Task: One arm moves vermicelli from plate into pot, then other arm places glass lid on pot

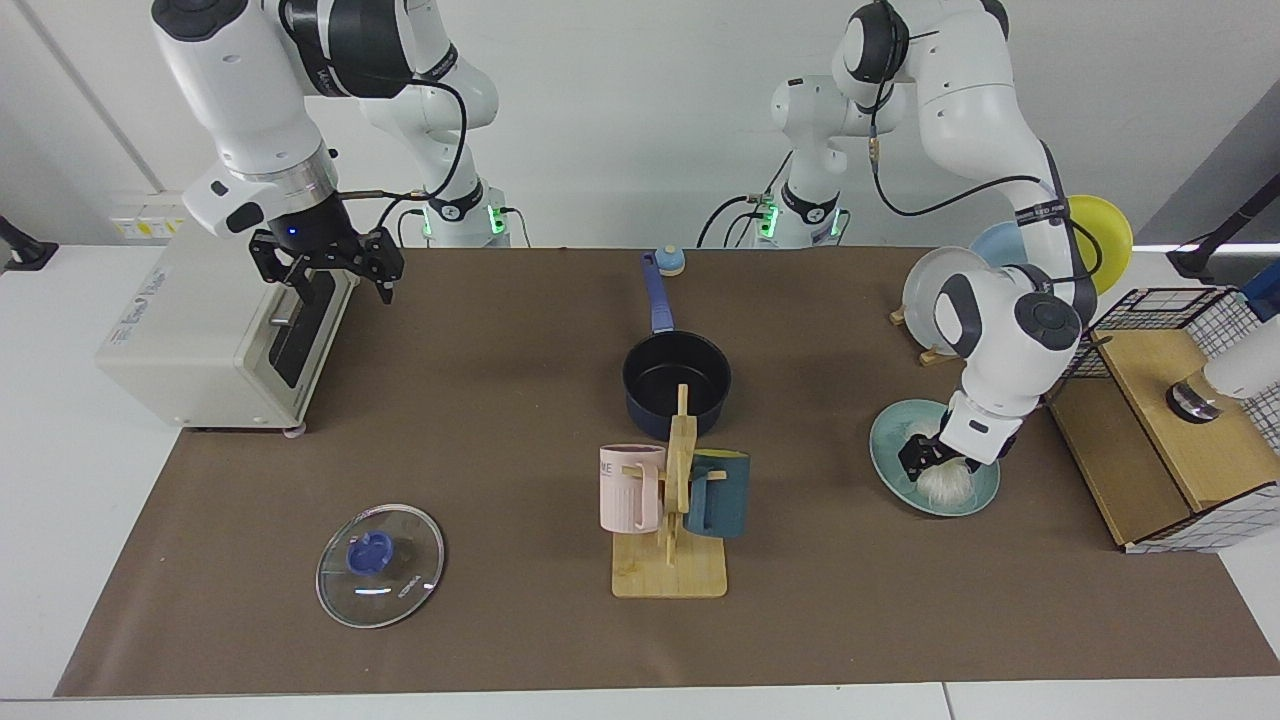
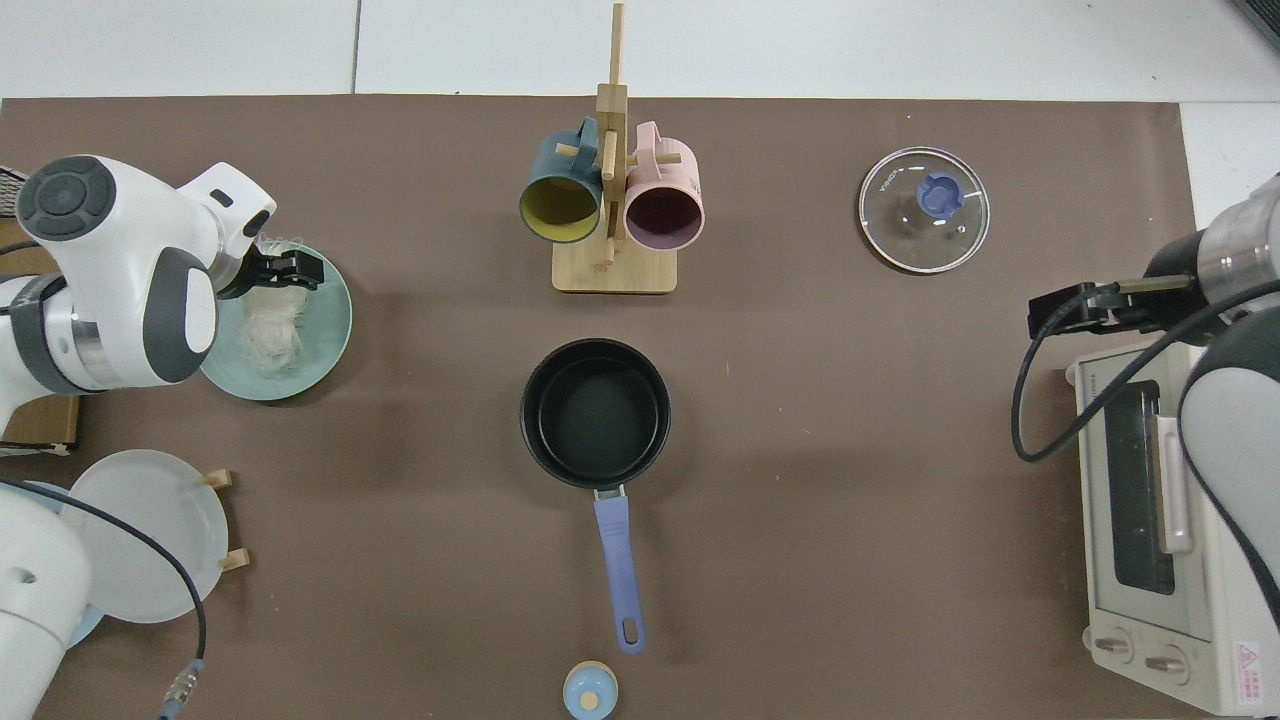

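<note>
While left gripper [image 1: 935,462] is sitting down among vermicelli [image 1: 945,482] on plate [image 1: 888,470] — table's 3 o'clock in facing view — whether jaws are closing on strands, cannot tell. Advice: be gathering clump at centre, lifting straight so loose strands are not trailing, then be carrying toward pot [image 1: 676,382], empty at table centre. Glass lid [image 1: 380,564] is lying flat at 8 o'clock. Right gripper [image 1: 327,272] is waiting by toaster oven [image 1: 200,340] — jaws spread, holding nothing.
</note>
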Controlling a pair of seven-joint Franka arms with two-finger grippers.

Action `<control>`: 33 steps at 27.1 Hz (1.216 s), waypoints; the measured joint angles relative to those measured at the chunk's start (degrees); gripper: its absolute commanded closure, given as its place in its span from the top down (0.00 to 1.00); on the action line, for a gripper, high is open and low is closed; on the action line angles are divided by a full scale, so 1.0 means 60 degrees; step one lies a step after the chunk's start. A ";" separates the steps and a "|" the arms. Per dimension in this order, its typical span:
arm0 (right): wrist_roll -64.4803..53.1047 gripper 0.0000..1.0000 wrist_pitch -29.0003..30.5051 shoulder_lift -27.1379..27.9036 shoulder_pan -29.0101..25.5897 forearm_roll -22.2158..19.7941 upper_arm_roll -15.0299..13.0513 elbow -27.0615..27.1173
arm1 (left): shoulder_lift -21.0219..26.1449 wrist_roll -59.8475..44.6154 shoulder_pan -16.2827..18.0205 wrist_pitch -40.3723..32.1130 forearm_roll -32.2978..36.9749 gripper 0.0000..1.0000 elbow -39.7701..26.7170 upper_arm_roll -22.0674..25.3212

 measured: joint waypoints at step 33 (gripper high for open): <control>0.0000 1.00 0.1664 0.4773 -0.0095 -0.0223 -0.0091 0.3413 | -0.2076 -0.2322 0.0010 -0.4879 -0.0097 0.00 0.1775 -0.1741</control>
